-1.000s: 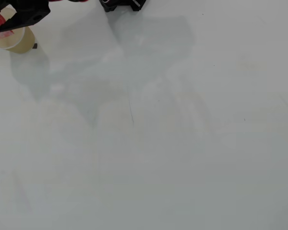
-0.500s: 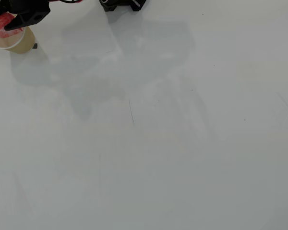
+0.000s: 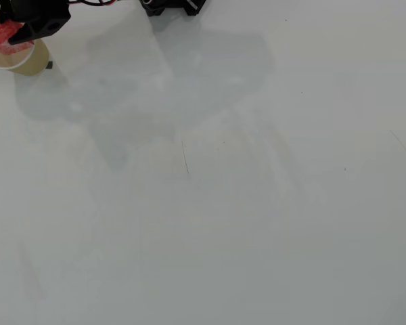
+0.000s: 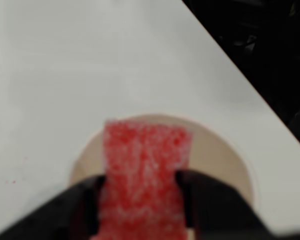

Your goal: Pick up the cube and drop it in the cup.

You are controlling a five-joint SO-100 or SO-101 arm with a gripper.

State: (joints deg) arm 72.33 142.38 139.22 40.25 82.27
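Red cube [image 4: 142, 175] sits clamped in pincer [image 4: 140, 200] above cup [image 4: 220, 155].

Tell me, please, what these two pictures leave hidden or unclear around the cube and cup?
- Cup interior: covered by cube and gripper in both views.
- Cup's left side: cut off in overhead view.
- Arm: cropped at overhead top edge.
- Cube's lower end: cropped in wrist view.

Cube [image 4: 145, 175] bright red, whitish speckle; cup [image 4: 217, 155] cream-tan; jaws black; tabletop [image 3: 257, 223] plain pale grey-white.
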